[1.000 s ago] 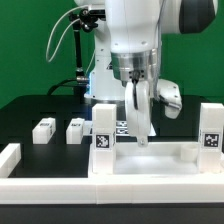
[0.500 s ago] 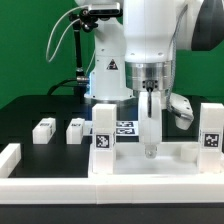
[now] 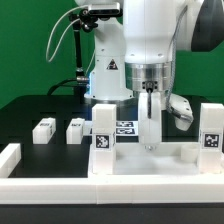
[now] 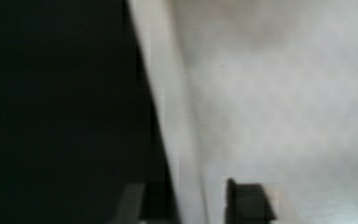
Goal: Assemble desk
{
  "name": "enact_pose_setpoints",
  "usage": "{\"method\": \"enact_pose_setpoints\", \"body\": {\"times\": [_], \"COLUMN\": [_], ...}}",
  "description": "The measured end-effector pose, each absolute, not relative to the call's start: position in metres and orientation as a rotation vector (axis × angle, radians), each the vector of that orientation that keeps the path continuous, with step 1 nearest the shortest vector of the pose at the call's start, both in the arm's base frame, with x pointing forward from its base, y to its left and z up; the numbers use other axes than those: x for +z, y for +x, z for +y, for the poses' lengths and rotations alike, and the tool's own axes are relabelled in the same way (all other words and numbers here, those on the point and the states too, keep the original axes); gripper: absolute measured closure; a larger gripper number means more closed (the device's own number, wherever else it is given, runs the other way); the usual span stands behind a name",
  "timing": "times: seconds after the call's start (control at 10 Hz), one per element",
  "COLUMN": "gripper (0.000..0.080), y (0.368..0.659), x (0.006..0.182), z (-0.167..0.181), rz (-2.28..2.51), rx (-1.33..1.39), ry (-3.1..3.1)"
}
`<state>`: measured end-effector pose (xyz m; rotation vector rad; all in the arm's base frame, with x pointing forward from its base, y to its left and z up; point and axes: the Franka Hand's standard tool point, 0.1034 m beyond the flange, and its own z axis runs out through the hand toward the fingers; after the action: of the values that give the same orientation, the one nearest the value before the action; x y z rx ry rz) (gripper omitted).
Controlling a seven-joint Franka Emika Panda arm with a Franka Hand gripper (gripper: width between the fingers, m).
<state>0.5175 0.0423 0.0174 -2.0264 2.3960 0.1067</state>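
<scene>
My gripper (image 3: 150,104) was pinched onto the white tabletop's rim. In the wrist view my dark fingertips (image 4: 243,200) sat on either side of that rim. In the exterior view the tabletop lay at 6 o'clock. One standing leg (image 3: 103,130) rose at its 9 o'clock end, and another standing leg (image 3: 210,128) at 3 o'clock. A loose leg (image 3: 43,129) and a second loose leg (image 3: 75,129) lay on the black table (image 3: 30,108) toward 9 o'clock, well apart from me.
</scene>
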Motion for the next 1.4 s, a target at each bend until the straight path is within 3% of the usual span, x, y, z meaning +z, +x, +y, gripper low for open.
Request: {"method": "enact_pose_setpoints", "body": {"times": [0.1,1.0,1.4], "gripper": [0.0729,0.0729,0.0729], "y": [0.517,0.517,0.498], "x": [0.017,0.018,0.018], "z": [0.043,0.042,-0.006], "rz": [2.376,2.301,1.801], "rx": [0.11,0.107,0.135], "ry": [-2.052,-2.131,-2.539]}}
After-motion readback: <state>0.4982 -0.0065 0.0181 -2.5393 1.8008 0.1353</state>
